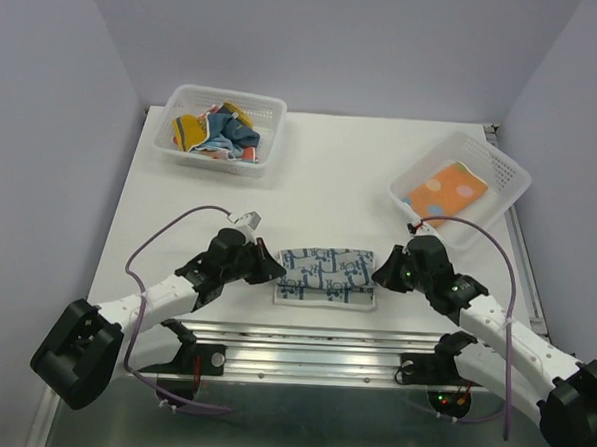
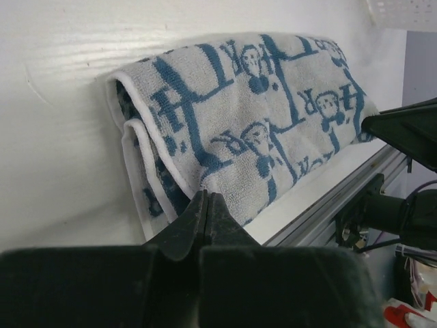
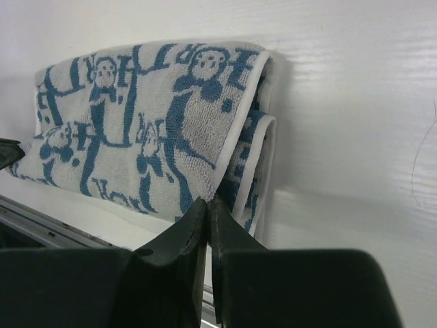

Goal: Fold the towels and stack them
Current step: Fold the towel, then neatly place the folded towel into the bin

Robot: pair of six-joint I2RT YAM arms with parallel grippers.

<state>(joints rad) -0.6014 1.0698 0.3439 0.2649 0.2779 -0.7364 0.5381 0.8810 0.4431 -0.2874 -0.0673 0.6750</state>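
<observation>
A white towel with blue print (image 1: 326,275) lies folded in layers near the table's front edge, between my two grippers. My left gripper (image 1: 276,270) is shut at the towel's left end. In the left wrist view its tips (image 2: 207,195) pinch the corner of the towel's (image 2: 259,116) top layer between them. My right gripper (image 1: 379,275) is shut at the right end. Its tips (image 3: 208,200) touch the hem of the towel's (image 3: 150,123) top layer. An orange dotted towel (image 1: 443,194) lies flat in the right basket. Several crumpled towels (image 1: 215,134) fill the left basket.
A white lattice basket (image 1: 225,95) stands at the back left and another (image 1: 502,164) at the right. A metal rail (image 1: 312,339) runs along the table's near edge, just in front of the folded towel. Walls close in the back and sides.
</observation>
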